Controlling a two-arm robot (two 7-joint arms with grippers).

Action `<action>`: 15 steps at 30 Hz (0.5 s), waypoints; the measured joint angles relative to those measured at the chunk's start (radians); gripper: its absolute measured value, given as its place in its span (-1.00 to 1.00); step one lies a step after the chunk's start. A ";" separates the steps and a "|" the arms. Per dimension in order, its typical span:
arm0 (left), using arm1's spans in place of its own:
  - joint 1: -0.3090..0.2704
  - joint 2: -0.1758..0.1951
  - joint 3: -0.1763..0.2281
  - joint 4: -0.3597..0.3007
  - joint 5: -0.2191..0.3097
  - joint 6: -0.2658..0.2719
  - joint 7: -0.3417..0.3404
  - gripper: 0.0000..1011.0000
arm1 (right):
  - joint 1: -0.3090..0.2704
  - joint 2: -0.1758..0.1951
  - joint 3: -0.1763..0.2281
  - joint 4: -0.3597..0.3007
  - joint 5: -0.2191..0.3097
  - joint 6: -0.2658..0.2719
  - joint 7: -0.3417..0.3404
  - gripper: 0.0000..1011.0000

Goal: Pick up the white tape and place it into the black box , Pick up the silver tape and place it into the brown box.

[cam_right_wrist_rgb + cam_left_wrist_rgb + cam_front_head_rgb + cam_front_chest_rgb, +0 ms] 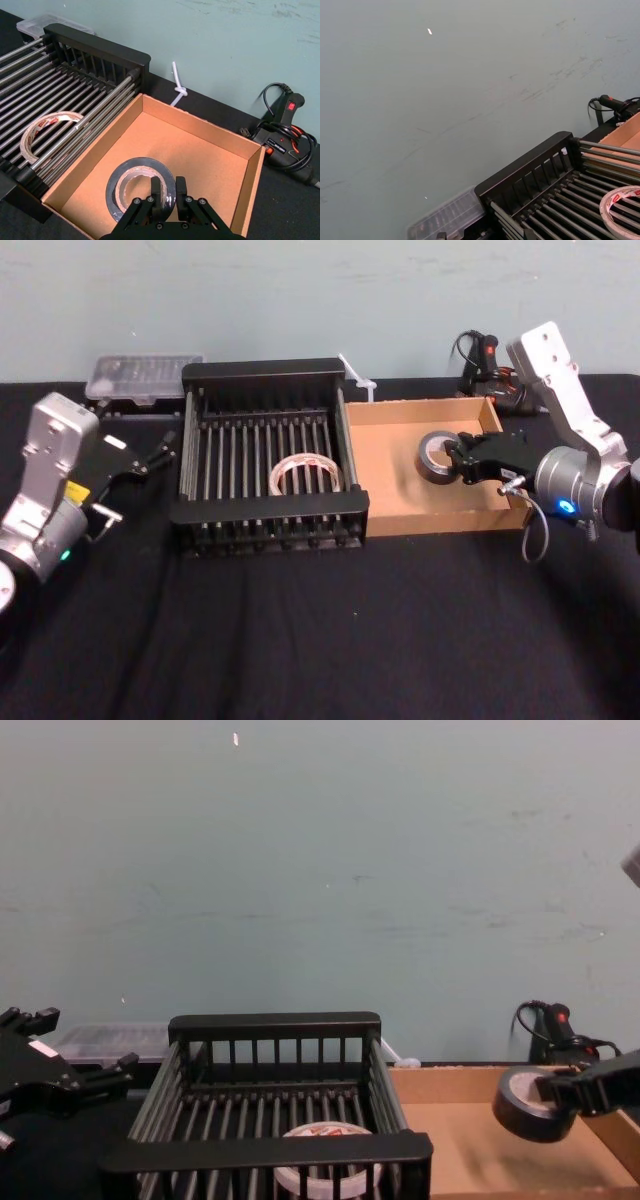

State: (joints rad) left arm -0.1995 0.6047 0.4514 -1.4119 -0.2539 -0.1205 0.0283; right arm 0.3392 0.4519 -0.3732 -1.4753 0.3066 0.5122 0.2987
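On the dark surface (300, 640), white tape (305, 475) lies in the black box (270, 510); our right gripper's (462, 462) jaws clamp silver tape (435, 457) over the brown box (400, 490); left gripper's (150, 452) jaws gape.

The white tape (305, 459) has red print. The black box (270, 508) is all bars. At right, the grey tape (428, 470) is dark, the brown box (400, 490) plain.
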 joint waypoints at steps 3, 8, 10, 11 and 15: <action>0.000 0.000 0.000 0.000 0.000 0.000 0.000 0.98 | 0.000 0.001 -0.001 -0.001 0.000 0.000 0.001 -0.65; 0.000 0.000 0.000 0.000 0.000 0.000 0.000 0.98 | -0.001 0.002 -0.001 -0.003 0.001 0.000 0.001 -0.65; 0.000 0.000 0.000 0.000 0.000 0.000 0.000 0.98 | -0.002 0.003 -0.001 -0.004 0.001 0.000 0.001 -0.65; 0.000 0.000 0.000 0.000 0.000 0.000 0.000 0.98 | -0.002 0.003 -0.002 -0.004 0.001 0.000 0.001 -0.65; 0.000 0.000 0.000 0.000 0.000 0.000 0.000 0.98 | -0.002 0.004 -0.002 -0.005 0.002 0.000 0.002 -0.52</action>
State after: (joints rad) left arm -0.1995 0.6047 0.4514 -1.4120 -0.2539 -0.1205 0.0283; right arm 0.3370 0.4556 -0.3752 -1.4805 0.3083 0.5119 0.3002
